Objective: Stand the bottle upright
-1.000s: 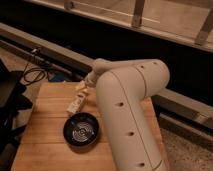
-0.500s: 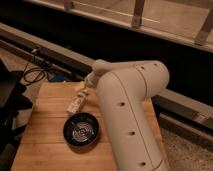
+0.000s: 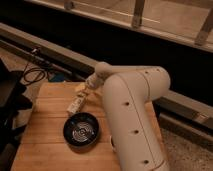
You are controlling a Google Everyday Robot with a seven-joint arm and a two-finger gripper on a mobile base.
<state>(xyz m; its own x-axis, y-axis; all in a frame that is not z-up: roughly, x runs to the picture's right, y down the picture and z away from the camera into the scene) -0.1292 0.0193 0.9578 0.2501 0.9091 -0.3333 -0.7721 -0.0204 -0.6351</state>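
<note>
Entering the bottle (image 3: 75, 104) as lying on its side on the wooden table (image 3: 45, 145), just beyond the far rim of the black bowl (image 3: 81, 131) and slanting away from that bowl. Entering the hand (image 3: 85, 91) as poised at the bottle's end farthest from the bowl, possibly touching it; not being able to tell whether clenched, released or grasping. Judging the step as securing that far end before tipping. Handling well: closing squarely across the slim body, raising the far end in an arc above the bowl-side end, guarding against sliding into the bowl's rim, letting go only once standing plumb. Not being able to tell which end is the cap, so checking before pivoting.
</note>
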